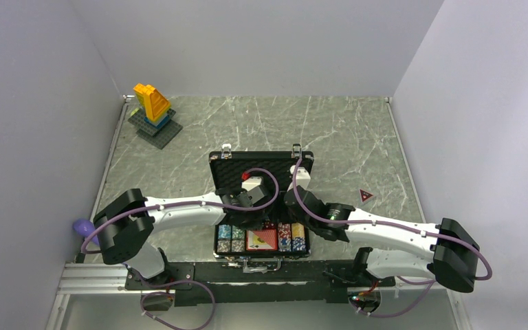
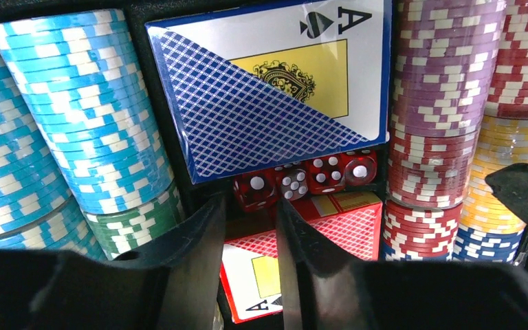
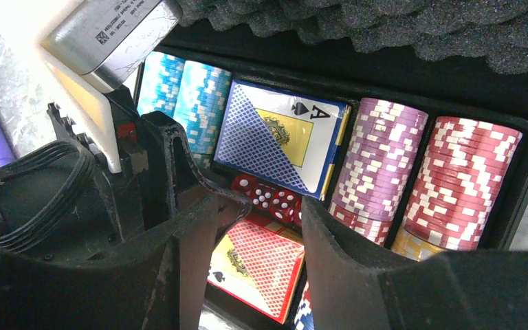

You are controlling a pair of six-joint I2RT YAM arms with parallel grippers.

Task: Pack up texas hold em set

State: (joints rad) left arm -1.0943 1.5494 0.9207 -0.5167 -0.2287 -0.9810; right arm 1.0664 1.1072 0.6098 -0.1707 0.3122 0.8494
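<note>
Black fingers (image 2: pixel 192 261) of the left gripper (image 2: pixel 251 206) fill the bottom of its wrist view, with a narrow gap between them and nothing held. They hide part of the red card deck (image 2: pixel 347 227) below. Just beyond their tips lie red dice (image 2: pixel 306 180) in a row, then the blue card deck (image 2: pixel 261 89), flanked by rows of poker chips (image 2: pixel 82 103). The right gripper (image 3: pixel 271 206) hangs spread and empty over the same tray, and the left arm's wrist blocks the left side of that view. From above, both arms (image 1: pixel 185 210) cover the middle of the open case (image 1: pixel 261 157), which sits near the front edge of the grey marbled table (image 1: pixel 282 124). A brick tower (image 1: pixel 152 103) stands well apart in the far left corner, between pale walls (image 1: pixel 247 41).
</note>
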